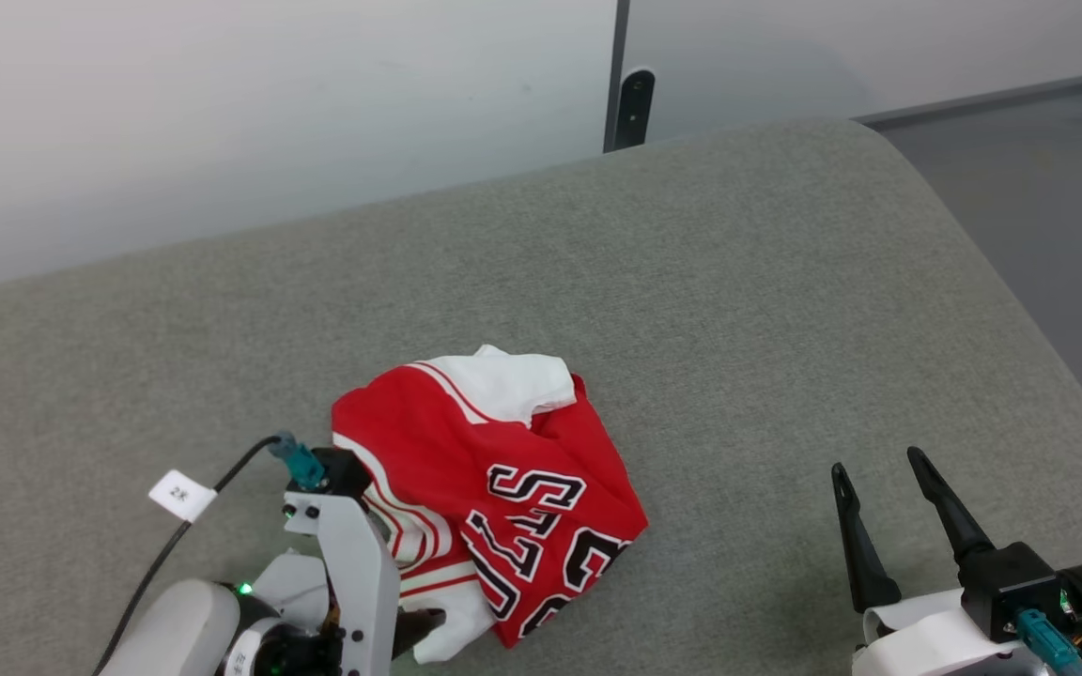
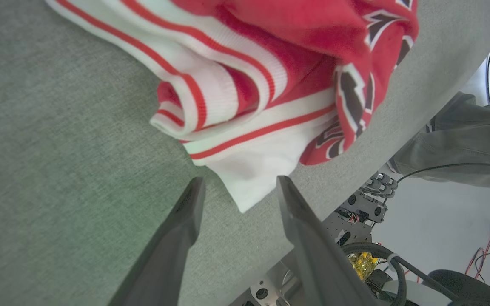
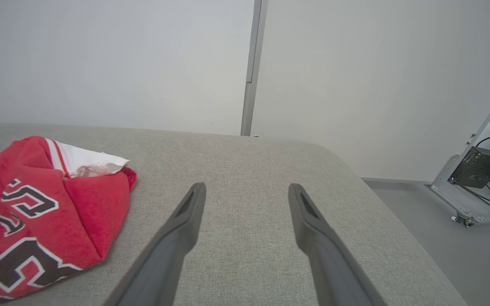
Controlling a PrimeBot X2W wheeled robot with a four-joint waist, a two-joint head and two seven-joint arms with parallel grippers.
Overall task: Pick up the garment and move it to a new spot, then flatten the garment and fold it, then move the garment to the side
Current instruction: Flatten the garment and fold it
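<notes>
Garment (image 1: 503,479) lies crumpled in a heap on the grey fabric-covered table (image 1: 738,282), left of centre in head view and close to the near edge. Lettered side is up: black white-outlined chars across the red front. A white sleeve (image 1: 513,383) is bunched at the far side of the heap, and red/white striped trim runs along the heap's left side. L gripper (image 2: 237,187) is low over the table at the garment's near-left corner, fingers (image 2: 177,238) spread wide and not clamped on anything. In L wrist view a white cloth corner w/ red stripe (image 2: 249,187) pokes into the gap btw the tips; can't tell whether either finger touches it. R gripper (image 1: 876,462) is at lower right of head view, well apart from the garment, fingers at full spread over bare table w/ nothing btw them; same in R wrist view, w/ the garment off to that view's left. White tag (image 1: 182,495) on the black cable by the L wrist. Person's leg in grey trousers (image 2: 462,144) is past the table edge in L wrist view.
</notes>
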